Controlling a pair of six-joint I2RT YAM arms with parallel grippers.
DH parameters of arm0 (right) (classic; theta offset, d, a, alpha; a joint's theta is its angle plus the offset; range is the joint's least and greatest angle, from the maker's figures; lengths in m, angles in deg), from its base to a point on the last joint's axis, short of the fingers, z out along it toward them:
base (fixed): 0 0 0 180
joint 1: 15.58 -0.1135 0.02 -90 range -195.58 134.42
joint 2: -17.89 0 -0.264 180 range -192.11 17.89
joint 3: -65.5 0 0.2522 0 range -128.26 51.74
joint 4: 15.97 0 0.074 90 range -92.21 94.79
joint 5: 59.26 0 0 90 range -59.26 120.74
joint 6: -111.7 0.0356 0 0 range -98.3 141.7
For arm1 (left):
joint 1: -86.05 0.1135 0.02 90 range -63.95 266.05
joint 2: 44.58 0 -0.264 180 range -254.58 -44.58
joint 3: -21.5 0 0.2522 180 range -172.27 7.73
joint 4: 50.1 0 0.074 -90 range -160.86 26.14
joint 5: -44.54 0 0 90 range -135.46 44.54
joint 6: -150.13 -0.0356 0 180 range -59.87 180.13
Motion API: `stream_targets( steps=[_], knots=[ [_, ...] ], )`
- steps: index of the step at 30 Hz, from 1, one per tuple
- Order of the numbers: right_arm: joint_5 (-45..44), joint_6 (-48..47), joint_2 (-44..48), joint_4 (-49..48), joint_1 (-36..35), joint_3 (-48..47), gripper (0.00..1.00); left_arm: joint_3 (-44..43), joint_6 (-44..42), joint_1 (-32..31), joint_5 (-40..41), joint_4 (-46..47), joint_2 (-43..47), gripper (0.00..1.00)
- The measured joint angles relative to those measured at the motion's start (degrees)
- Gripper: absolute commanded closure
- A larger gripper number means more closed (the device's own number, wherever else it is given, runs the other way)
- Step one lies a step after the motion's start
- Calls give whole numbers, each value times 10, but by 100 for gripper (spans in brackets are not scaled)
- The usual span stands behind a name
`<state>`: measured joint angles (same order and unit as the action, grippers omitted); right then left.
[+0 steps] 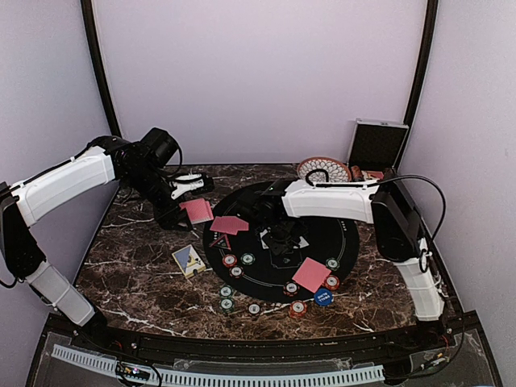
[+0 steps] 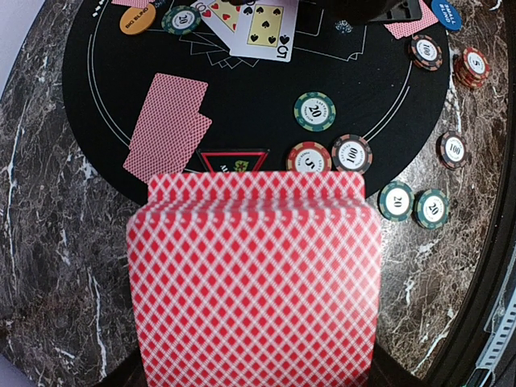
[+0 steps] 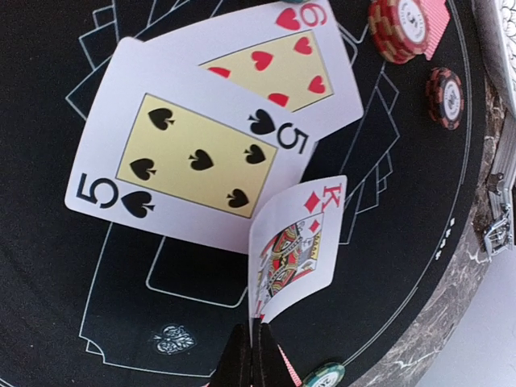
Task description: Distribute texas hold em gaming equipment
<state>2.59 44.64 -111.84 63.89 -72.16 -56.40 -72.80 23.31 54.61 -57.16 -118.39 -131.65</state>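
- Left pincer (image 1: 184, 211) is clamped on the red-backed deck (image 2: 254, 282). The deck hides its fingers in the wrist view.
- Right pincer (image 3: 251, 359) is pinched together on the king of diamonds (image 3: 294, 242) over the black mat (image 3: 72, 322). We cannot tell if the card touches the mat.
- Five of spades (image 3: 193, 157) overlaps a hearts card (image 3: 282, 60), which is cut off by the frame edge.

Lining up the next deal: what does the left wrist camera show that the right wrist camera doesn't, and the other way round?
Left wrist only: the red-backed deck held close to the lens, a face-down pair near the mat's edge, and the orange disc. Right wrist only: the king of diamonds, pinched by its lower edge in the right fingers. Both: the face-up five of spades lying on the black mat.
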Motion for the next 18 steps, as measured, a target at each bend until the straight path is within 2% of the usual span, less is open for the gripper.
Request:
stream_targets(
  steps=[12,15,18],
  knots=[
    [68,3,-21,-12,-2,-33,98,-1,0,0,0,0,0,100],
    [85,3,-28,-19,-2,-53,90,-2,0,0,0,0,0,100],
    [97,6,-34,-24,-3,-60,76,-2,0,0,0,0,0,100]
  ],
)
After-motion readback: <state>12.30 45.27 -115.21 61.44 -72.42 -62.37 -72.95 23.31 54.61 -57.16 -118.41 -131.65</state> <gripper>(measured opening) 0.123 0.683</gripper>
